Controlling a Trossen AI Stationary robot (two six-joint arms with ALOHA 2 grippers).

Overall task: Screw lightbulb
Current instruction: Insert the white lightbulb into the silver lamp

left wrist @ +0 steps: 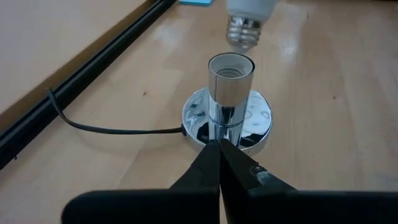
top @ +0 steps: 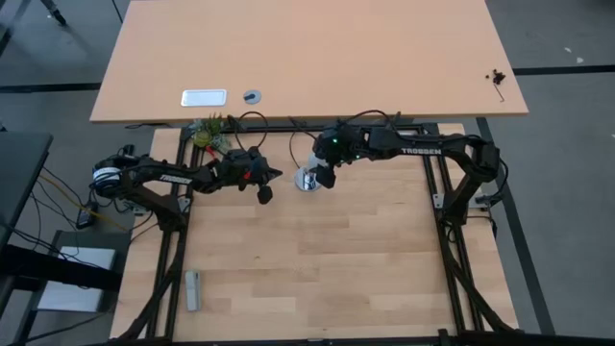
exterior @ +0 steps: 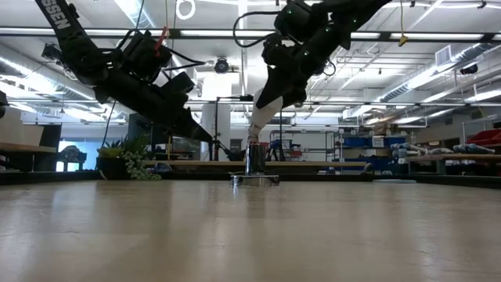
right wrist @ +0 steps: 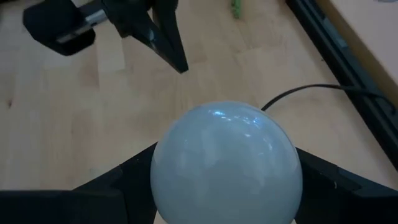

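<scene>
Right gripper (exterior: 262, 110) grasps the frosted-white pear-shaped lightbulb (right wrist: 227, 163) just above the shiny chrome socket (left wrist: 230, 81) for threading; left gripper (left wrist: 219, 152) waits beside it, clenched empty.

I read white "TROSSEN" lettering on both dark arms; nothing else I can make out.

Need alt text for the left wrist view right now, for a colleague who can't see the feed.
A lightbulb hangs threaded end down just above the open top of a shiny silver socket standing on a wooden table, not yet in it. The left pincer, shut, points at the socket's round base, where a thin black cord leads away.
</scene>
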